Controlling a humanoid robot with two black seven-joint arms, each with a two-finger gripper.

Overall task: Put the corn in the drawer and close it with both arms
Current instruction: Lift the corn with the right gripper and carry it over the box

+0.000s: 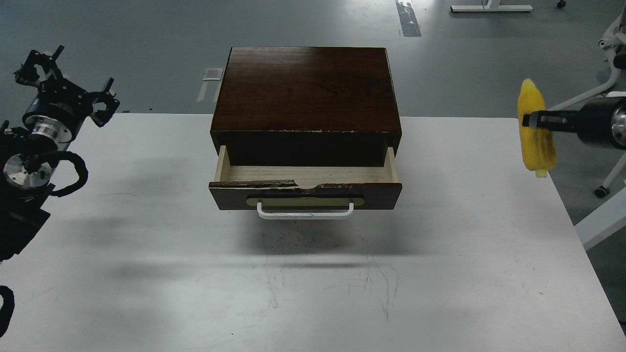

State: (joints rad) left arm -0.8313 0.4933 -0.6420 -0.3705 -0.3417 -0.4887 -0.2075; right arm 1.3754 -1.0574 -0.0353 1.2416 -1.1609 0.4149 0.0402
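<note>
Item one: a white table (146,293), bare apart from scuff marks near its front middle, seen from the head view. Item two: a dark brown cabinet (305,88) standing at the table's far middle, toward twelve o'clock, its glossy top facing up and its front top edge chipped pale. Item three: the drawer (305,188), pulled partly out of the cabinet toward six o'clock; pale wood shows inside, nothing visible lying in it, though its back part sits in shadow under the cabinet. Its dark front board has a ragged, broken top edge, and it carries a white bar handle (305,212) on a beige oval plate (305,201). Item four: the corn (535,129), bright yellow, held upright in the air at three o'clock of the cabinet, well apart from it and over the table's right edge, narrow tip up, blunt pale end down. Item five: the right gripper (538,120), reaching in from the right, its dark fingers clamped across the cob at about mid-length. Item six: the left gripper (100,105), raised at nine o'clock over the table's far left corner, well apart from the cabinet, its clawed fingers spread apart with nothing between them. Item seven: grey floor beyond the table, with white chair legs (606,142) at the right side.
</note>
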